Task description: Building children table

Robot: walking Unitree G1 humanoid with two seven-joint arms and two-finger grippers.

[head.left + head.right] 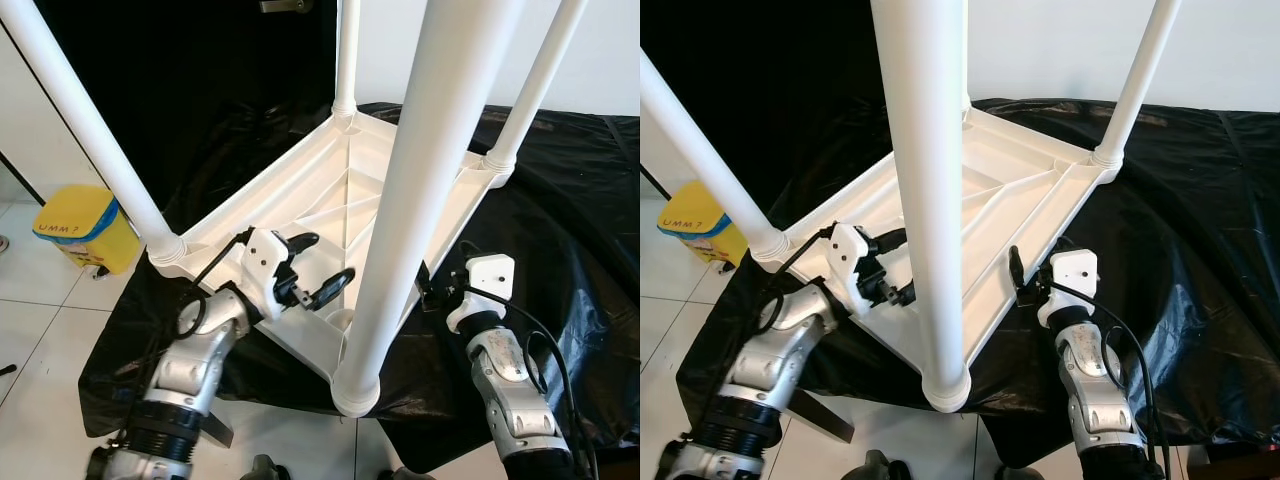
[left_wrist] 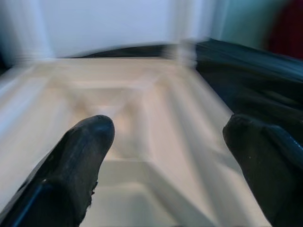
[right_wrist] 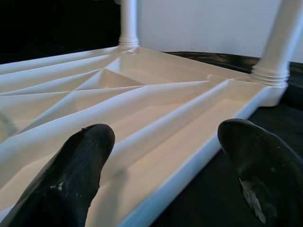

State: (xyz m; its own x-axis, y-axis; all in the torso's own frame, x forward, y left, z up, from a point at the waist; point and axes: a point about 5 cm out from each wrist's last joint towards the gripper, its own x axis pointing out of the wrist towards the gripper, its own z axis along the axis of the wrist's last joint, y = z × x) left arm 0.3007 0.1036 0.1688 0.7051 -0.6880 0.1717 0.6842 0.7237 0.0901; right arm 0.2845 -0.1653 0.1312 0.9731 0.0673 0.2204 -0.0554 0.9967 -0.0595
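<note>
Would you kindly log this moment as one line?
table: upside down, four legs on | left gripper: open, over underside | right gripper: open, at edge

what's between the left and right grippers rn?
The nearest white leg of the upturned table stands between the left gripper and right gripper, plus the tabletop's near edge, clearest in the left eye view.

Left hand (image 1: 318,268) raised, fingers spread apart, right hand (image 3: 165,156) forward, fingers parted
</note>
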